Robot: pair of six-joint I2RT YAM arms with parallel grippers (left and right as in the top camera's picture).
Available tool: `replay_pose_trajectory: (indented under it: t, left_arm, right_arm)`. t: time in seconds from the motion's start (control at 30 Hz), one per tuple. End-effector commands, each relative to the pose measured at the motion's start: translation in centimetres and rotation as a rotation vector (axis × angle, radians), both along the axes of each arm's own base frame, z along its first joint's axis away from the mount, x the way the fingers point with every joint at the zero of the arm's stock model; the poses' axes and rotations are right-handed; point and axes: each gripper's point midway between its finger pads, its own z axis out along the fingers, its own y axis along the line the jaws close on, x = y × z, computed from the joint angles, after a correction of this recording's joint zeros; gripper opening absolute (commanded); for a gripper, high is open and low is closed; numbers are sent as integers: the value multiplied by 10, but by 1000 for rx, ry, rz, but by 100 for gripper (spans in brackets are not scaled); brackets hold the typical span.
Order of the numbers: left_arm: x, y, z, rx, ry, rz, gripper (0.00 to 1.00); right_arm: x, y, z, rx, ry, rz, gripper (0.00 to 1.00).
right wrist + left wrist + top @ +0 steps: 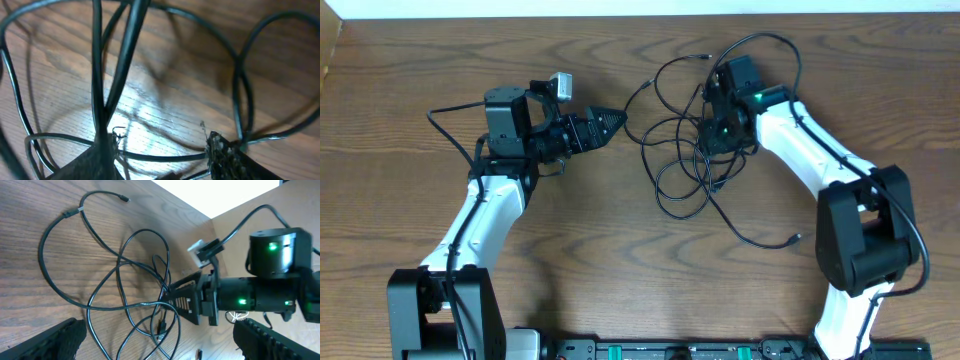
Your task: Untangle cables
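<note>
Black cables point(682, 150): I am seeing a loose tangle of thin cords lying on the wooden table point(420, 60), right of centre in the overhead view. Their loops are crossing one another. One tail is trailing toward the near right and ending in a small plug point(794, 240).
Right gripper point(715, 135): It is sitting down in the far-right side of the tangle. In its own wrist view the fingertips point(225, 155) are standing apart with a black cord crossing between them. Strands are running past both tips, and I am not seeing anything pinched.
Left gripper point(608, 122): It is hovering just left of the tangle, apart from it and pointing at it. Its jaws are spread wide and holding nothing.
Step in hand: I am judging this as the first grasp, with the right side picking out a strand while the knot is not yet loosened.
Next move: It is calling for one single cord between the right fingers, not several. The left side would then need to pin or take a neighbouring loop so the two can be drawn apart.
In the way: The right arm's thicker black lead point(790, 55) is arcing over the far side of the tangle. Being the same colour, it is making the cords harder to read. The crossing loops are also risking the whole bundle dragging along together.
</note>
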Motion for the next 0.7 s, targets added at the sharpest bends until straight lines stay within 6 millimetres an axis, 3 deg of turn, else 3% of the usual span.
replay_pose_trajectory:
  t: [0.0, 0.1, 0.23, 0.33, 0.4, 0.47, 0.57, 0.67]
  left_arm:
    - [-1, 0, -3, -1, 4, -7, 99]
    - [-1, 0, -3, -1, 4, -7, 99]
    - [-1, 0, -3, -1, 4, -7, 98]
    - [-1, 0, -3, -1, 4, -7, 99]
    - [-1, 0, -3, -1, 4, -7, 99]
    - [-1, 0, -3, -1, 4, -7, 99]
    - [-1, 0, -3, -1, 4, -7, 98]
    - [-1, 0, -3, -1, 4, -7, 99]
  right_arm:
    - [-5, 6, -6, 24, 27, 7, 47]
    - [-7, 9, -6, 43, 38, 13, 4]
    - [-9, 11, -3, 58, 45, 18, 1]
    - [-4, 2, 16, 36, 18, -14, 1]
    - [4, -9, 41, 2, -34, -59, 1]
    - [15, -22, 79, -35, -119, -91, 1]
    - [25, -35, 144, -56, -269, -133, 1]
    - [27, -43, 223, -24, -459, -171, 1]
